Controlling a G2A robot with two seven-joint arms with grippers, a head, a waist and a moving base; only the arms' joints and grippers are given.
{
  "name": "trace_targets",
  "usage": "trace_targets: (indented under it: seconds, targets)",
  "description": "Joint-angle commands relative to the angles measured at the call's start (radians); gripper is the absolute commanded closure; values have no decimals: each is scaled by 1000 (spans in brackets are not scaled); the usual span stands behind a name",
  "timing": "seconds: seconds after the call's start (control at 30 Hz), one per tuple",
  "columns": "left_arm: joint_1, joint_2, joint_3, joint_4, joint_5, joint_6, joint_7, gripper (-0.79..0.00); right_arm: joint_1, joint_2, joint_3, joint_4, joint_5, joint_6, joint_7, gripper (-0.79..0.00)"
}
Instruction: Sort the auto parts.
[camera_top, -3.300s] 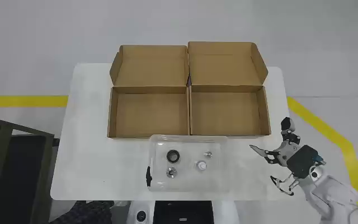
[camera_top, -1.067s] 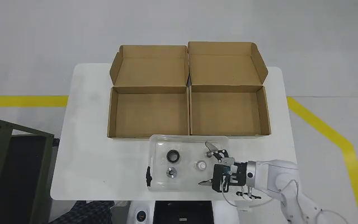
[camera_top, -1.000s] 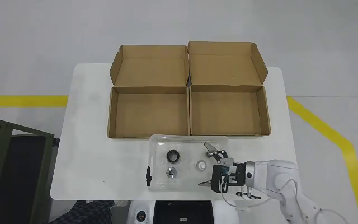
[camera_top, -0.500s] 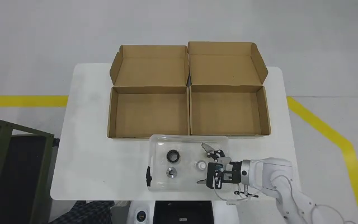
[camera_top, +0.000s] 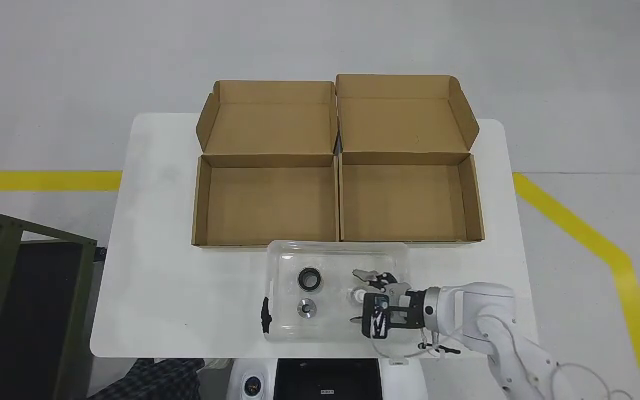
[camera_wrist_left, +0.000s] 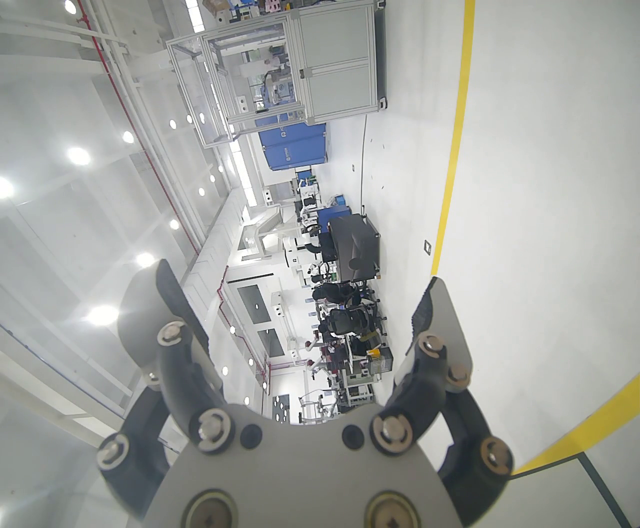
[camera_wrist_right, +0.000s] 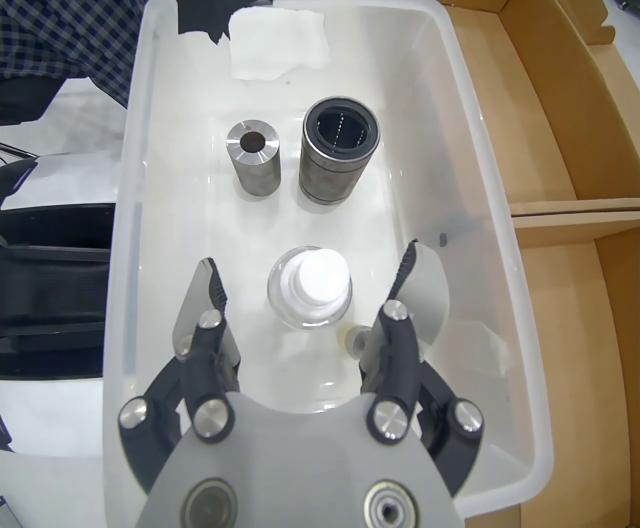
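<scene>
Since three seconds back, our right arm has swung in from off the counter's (camera_top: 160, 250) edge and carried the right pincer (camera_wrist_right: 310, 257) over the clear bin (camera_top: 335, 248). Over the last second it has crept on toward the bin's middle. Its jaws stand spread, one on each side of the white-capped part (camera_wrist_right: 309, 292), and we see them touching nothing.

We read this as the approach nearly done and the first pick about to begin. None of the parts has left the bin yet. The steel cylinder (camera_wrist_right: 252, 157) and the black-rimmed bearing (camera_wrist_right: 337, 150) stand upright side by side, farther along the bin from the pincer. A small metal piece (camera_wrist_right: 356, 342) lies just beside the white-capped part, half hidden behind one finger. Closing now might catch that piece too, so we would want the jaws centred on the cap first.

Both cardboard boxes, one on our left (camera_top: 265, 205) and one on our right (camera_top: 405, 203), sit open just beyond the bin as the likely destinations.

Our left pincer (camera_wrist_left: 300, 277) is spread as well, holds nothing, and points out into the room.
</scene>
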Motion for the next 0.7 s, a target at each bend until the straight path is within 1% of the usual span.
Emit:
trace_targets:
  seconds: [0.0, 0.03, 0.13, 0.3, 0.33, 0.5, 0.67]
  targets:
    - [0, 0, 0, 0, 0, 0, 0, -785, 3, 1, -2, 0, 4, 1, 7, -431]
    - [0, 0, 0, 0, 0, 0, 0, -785, 4, 1, -3, 0, 7, 2, 11, -372]
    - [0, 0, 0, 0, 0, 0, 0, -785, 7, 3, -6, 0, 13, 1, 17, -296]
    - [0, 0, 0, 0, 0, 0, 0, -785, 10, 7, -6, -4, 25, -3, 20, -18]
    - [0, 0, 0, 0, 0, 0, 0, -785, 10, 8, -4, -7, 29, -2, 16, 0]
    - [0, 0, 0, 0, 0, 0, 0, -785, -1, 15, 21, -20, 53, -2, -18, 0]
    - [0, 0, 0, 0, 0, 0, 0, -785, -19, 21, 54, -34, 85, -5, -96, 0]
